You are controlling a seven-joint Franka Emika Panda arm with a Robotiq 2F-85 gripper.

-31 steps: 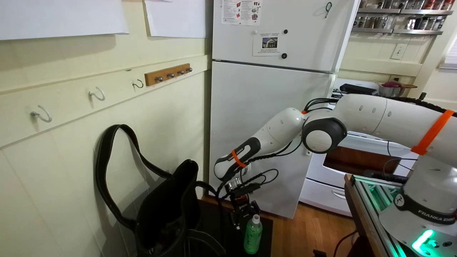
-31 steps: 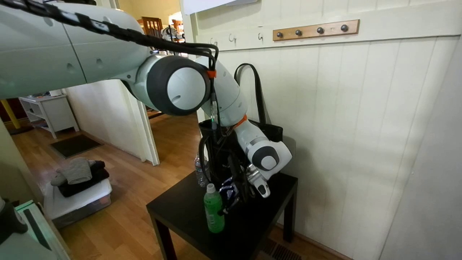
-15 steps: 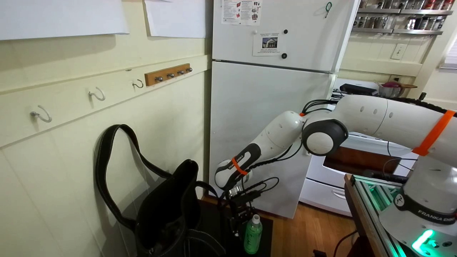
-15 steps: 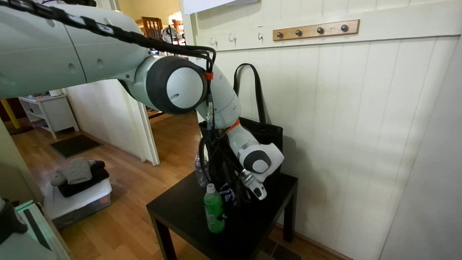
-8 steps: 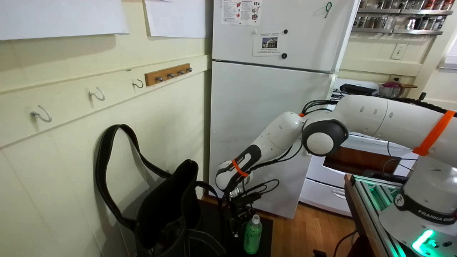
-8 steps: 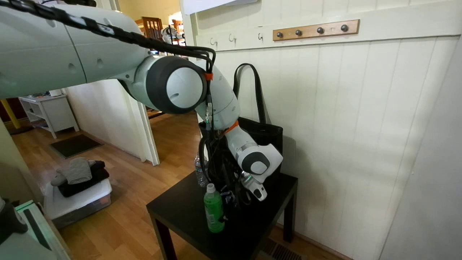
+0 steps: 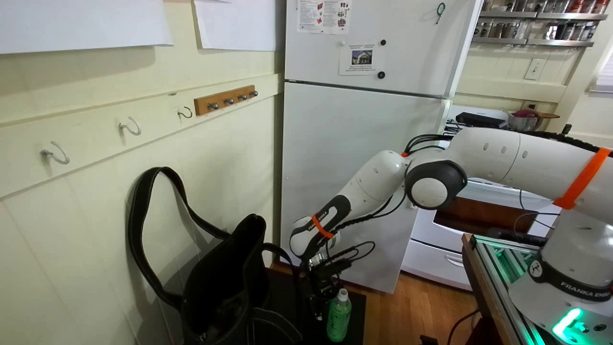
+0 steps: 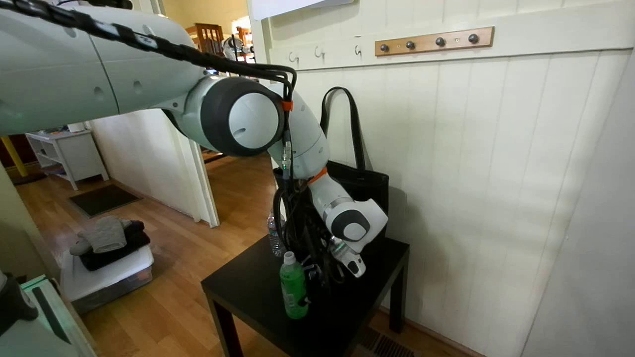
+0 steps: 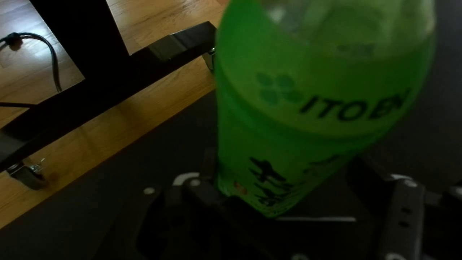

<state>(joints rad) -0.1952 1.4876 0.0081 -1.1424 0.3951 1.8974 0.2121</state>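
Observation:
A green bottle (image 9: 317, 90) with a white cap stands upright on a low black table (image 8: 248, 287); the bottle (image 7: 338, 318) shows in both exterior views. My gripper (image 9: 285, 173) is around the bottle with the jaws wide apart. In the wrist view, the left finger (image 9: 207, 162) is close against the bottle's side; whether it touches is too dark to tell. The right finger (image 9: 364, 177) stands off, with a dark gap between it and the bottle. In an exterior view, the bottle (image 8: 293, 292) partly hides the gripper.
A black tote bag (image 7: 258, 268) with a raised strap stands on the table against the wall. Beside it is a clear water bottle (image 8: 275, 235). A white fridge (image 7: 354, 177) rises behind the arm. A storage bin (image 8: 109, 277) with folded clothes sits on the floor.
Over about two seconds the gripper has moved toward the green bottle, so that the bottle now sits between the fingers. In the last half second the arm barely moved and the bottle shifted very slightly.

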